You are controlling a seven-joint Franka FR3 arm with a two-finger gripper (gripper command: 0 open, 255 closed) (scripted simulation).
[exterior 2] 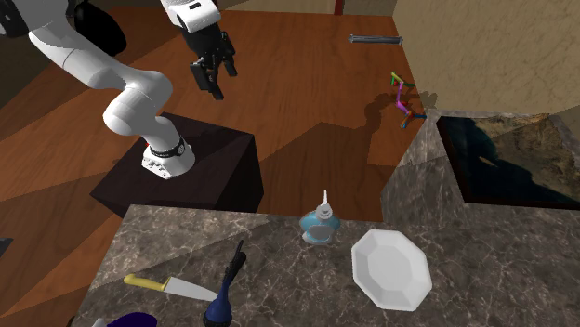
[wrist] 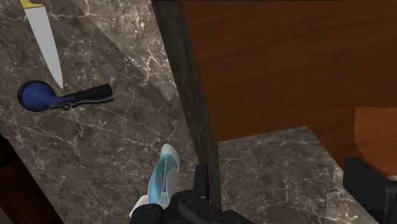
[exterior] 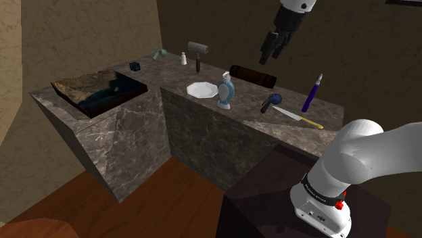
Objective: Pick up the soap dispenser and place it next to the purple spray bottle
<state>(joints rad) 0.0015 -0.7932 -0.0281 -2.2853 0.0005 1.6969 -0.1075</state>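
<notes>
Fingers (wrist: pixel 372 188) spread apart, holding nothing; all-black gripper (exterior: pixel 269 55) high above dark marble counter (exterior: pixel 250 103); pale-blue translucent soap dispenser (exterior: pixel 226 93) upright beside white octagonal plate (exterior: pixel 201 89).

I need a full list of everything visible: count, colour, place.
Veined marble counter: one, grey, beside the dark box stand.
Raised flat slab with a picture-like top: one, dark and tan, the shoulder view's left end.
Pump soap dispenser: one, pale blue, counter middle.
Octagonal plate: one, white, beside the dispenser.
Yellow-handled knife: one, pale blade, near the stand.
Bulb-shaped tool: one, dark blue, beside knife.
Slim spray bottle: one, purple, near knife.
Lying cylinder: one, dark, counter's back.
Small bottle: one, white, counter's back.
Robot arm: one, white, on stand.
Hand: one, black, open, held high.
</notes>
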